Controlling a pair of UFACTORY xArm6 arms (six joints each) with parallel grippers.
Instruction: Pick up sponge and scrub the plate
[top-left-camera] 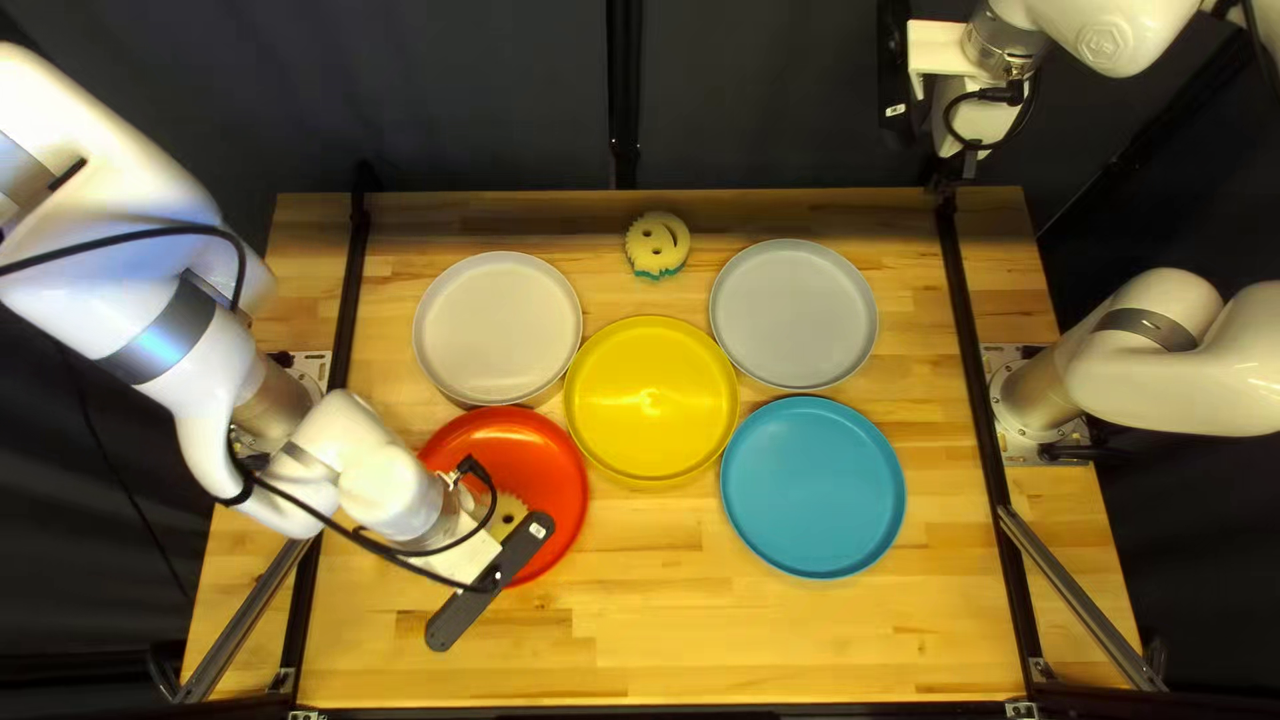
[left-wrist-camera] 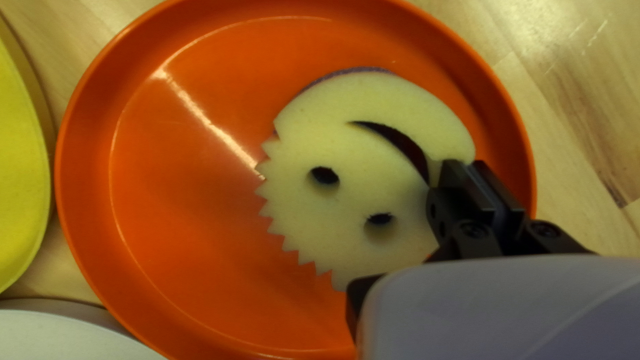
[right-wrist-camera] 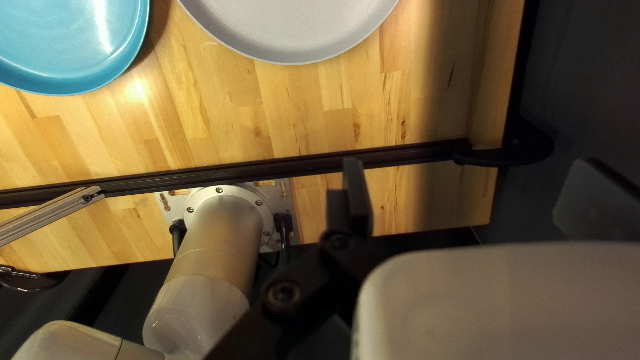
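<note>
My left arm (top-left-camera: 174,320) reaches in from the left of the top left view. Its base is on the table's left edge. The left gripper (top-left-camera: 460,544) points down over the red plate (top-left-camera: 554,527). In the left wrist view, its two black fingers are clamped on the edge of a round, pale yellow sponge (left-wrist-camera: 360,153), close to the end of its smile. This sponge is in the red plate. It has two eye holes, a curvy smile and zigzag hair, and a bit of purple shows along one side.

Just beside the red plate, toward the far side, is a white plate (top-left-camera: 498,328). Next comes a yellow plate (top-left-camera: 651,398), in the middle of the plates. Behind it, near the table's far edge, is another smiley sponge (top-left-camera: 658,243) with a green bottom. Then comes a light gray plate (top-left-camera: 795,314), and nearer the front is a blue plate (top-left-camera: 812,487).

Farther right, the right gripper (top-left-camera: 950,172) hangs up high by the far edge of the table (top-left-camera: 640,667), well apart from both sponges. In the right wrist view, its two fingers are wide apart, with nothing held between them. Last of all is my right arm (top-left-camera: 1180,354), with its base on the table's right edge.
</note>
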